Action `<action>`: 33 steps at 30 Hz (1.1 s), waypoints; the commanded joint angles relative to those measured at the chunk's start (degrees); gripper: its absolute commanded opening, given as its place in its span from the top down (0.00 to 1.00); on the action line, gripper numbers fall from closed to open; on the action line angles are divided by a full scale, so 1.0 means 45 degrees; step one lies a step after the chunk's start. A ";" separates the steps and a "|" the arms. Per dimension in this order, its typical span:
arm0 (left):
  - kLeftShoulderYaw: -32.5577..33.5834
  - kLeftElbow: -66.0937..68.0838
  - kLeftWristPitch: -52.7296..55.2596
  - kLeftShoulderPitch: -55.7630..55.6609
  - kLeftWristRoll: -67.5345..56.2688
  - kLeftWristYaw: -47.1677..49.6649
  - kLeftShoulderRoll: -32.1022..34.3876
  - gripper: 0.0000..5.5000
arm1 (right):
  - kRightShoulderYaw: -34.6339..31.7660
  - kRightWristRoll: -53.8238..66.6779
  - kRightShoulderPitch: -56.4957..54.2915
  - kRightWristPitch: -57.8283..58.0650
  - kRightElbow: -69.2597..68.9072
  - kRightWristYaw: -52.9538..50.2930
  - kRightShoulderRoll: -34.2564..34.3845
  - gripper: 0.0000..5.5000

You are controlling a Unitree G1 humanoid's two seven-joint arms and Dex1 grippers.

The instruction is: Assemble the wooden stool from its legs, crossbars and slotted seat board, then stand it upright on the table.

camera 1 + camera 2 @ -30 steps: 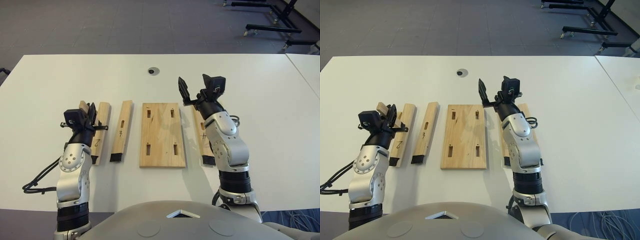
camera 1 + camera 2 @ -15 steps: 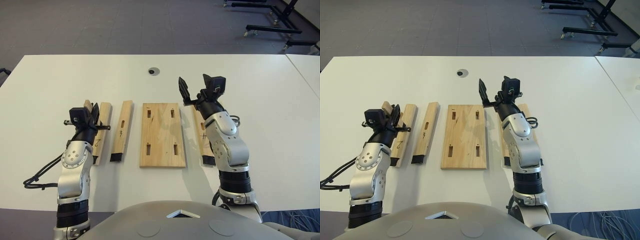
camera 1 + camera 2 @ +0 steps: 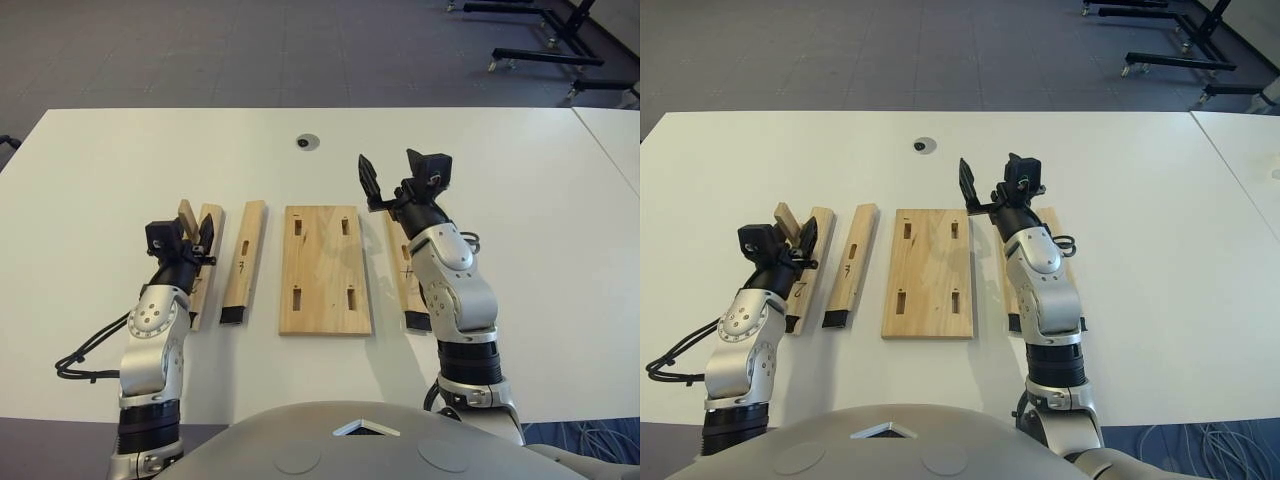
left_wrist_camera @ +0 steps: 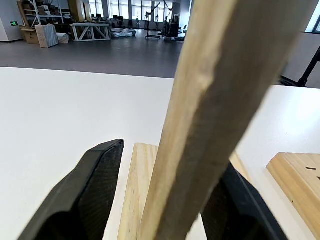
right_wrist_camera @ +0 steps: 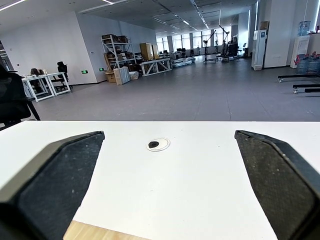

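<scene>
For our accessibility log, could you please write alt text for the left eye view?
A slotted seat board lies on a table, two wooden legs to its left and a third leg to its right. The left claw is partly open around a wooden bar over the leftmost leg; the right claw hangs open above the table.

The white table (image 3: 520, 160) in front of me carries the flat parts. The seat board (image 3: 324, 268) lies in the middle, its four slots facing up. On my left a leg (image 3: 244, 260) lies just beside it, with a second leg (image 3: 802, 300) farther out. On my right a third leg (image 3: 396, 250) lies close to the board. A round cable hole (image 3: 305, 142) sits farther back.
</scene>
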 commanded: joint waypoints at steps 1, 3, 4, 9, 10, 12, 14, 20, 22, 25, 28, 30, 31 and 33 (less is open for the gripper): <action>0.0211 -0.0540 -0.0664 -0.0187 -0.0075 -0.0139 0.0101 0.57 | -0.0012 -0.0092 -0.0156 -0.0239 0.0097 0.0064 -0.0038 0.13; 0.0218 -0.0682 -0.0880 -0.0184 0.0072 -0.0183 0.0226 0.57 | -0.0024 -0.0073 -0.0166 -0.0283 0.0028 0.0053 -0.0025 0.13; 0.0264 -0.0841 -0.1018 -0.0199 0.0128 -0.0197 0.0302 0.57 | -0.0032 -0.0068 -0.0155 -0.0310 0.0011 0.0031 -0.0004 0.13; 0.0221 -0.1857 -0.1137 -0.0958 0.0183 -0.0299 0.0704 0.57 | -0.0031 -0.0020 -0.0112 -0.0459 0.0042 -0.0070 0.0191 0.13; 0.0154 -0.2030 -0.1061 -0.1136 0.0159 -0.0317 0.0732 0.57 | -0.0018 -0.0030 -0.0144 -0.0501 0.0083 -0.0078 0.0228 0.13; 0.0137 -0.2398 -0.0838 -0.1566 0.0040 -0.0328 0.0811 0.57 | -0.0027 -0.0005 -0.0214 -0.0570 0.0174 -0.0092 0.0324 0.13; 0.0316 -0.2673 -0.0532 -0.2053 -0.0167 -0.0268 0.0889 0.57 | -0.0056 0.0019 -0.0261 -0.0600 0.0235 -0.0109 0.0397 0.13; 0.0784 -0.2686 0.0968 -0.4317 -0.0461 -0.0091 0.1723 0.57 | -0.0238 0.0120 -0.0430 -0.0694 0.0519 -0.0138 0.0627 0.13; 0.0982 -0.2636 0.1864 -0.4774 -0.0773 0.0193 0.1682 0.57 | -0.0212 0.0130 -0.0486 -0.0736 0.0586 -0.0092 0.0681 0.13; 0.0762 -0.3113 0.2754 -0.4969 -0.0911 0.0194 0.1791 0.57 | -0.0287 0.0237 -0.0489 -0.0745 0.0502 -0.0139 0.0792 0.13; 0.0776 -0.3332 0.3448 -0.5295 -0.1058 0.0167 0.1912 0.57 | -0.0276 0.0244 -0.0382 -0.0718 0.0391 -0.0166 0.0858 0.13; 0.0811 -0.3170 0.3616 -0.5303 -0.1127 0.0124 0.1856 0.57 | -0.0297 0.0249 -0.0309 -0.0687 0.0357 -0.0163 0.0851 0.13; 0.0749 -0.2668 0.3397 -0.5000 -0.1123 0.0008 0.1682 0.57 | -0.0295 0.0263 -0.0306 -0.0664 0.0357 -0.0151 0.0841 0.13; 0.0338 -0.0834 0.2833 -0.4150 -0.0647 -0.0059 0.1363 0.57 | -0.0221 0.0299 -0.0416 -0.0596 0.0475 -0.0046 0.0822 0.13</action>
